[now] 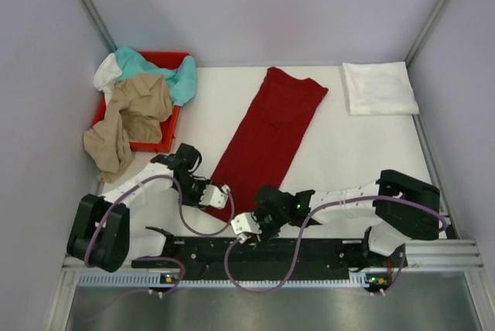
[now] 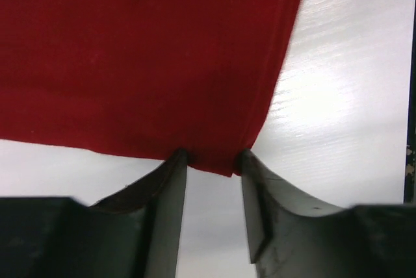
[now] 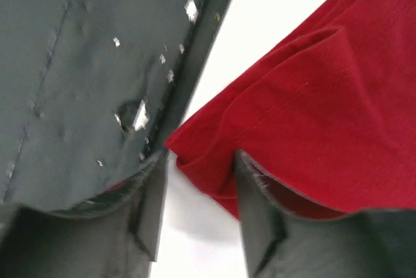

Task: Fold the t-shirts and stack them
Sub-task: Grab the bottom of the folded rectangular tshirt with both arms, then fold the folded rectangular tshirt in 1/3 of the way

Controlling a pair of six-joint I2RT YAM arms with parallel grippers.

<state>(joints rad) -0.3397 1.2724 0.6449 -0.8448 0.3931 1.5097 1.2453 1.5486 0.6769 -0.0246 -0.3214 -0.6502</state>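
Note:
The dark red t-shirt (image 1: 271,130) lies as a long narrow strip across the middle of the table, its near end by both grippers. My left gripper (image 1: 217,196) is open, and its fingertips (image 2: 179,161) straddle the shirt's near corner (image 2: 143,50). My right gripper (image 1: 246,227) is open, with the other near corner (image 3: 325,109) bunched between its fingers (image 3: 250,180). A folded white t-shirt (image 1: 379,87) lies at the back right. The teal (image 1: 176,76), tan (image 1: 128,118) and another white t-shirt (image 1: 107,74) are heaped in and over the red bin.
The bright red plastic bin (image 1: 158,144) stands at the back left, with the tan cloth hanging over its near-left edge. Grey walls close in the table on three sides. The dark arm-base rail (image 1: 263,250) runs along the near edge and fills the upper left of the right wrist view (image 3: 84,63).

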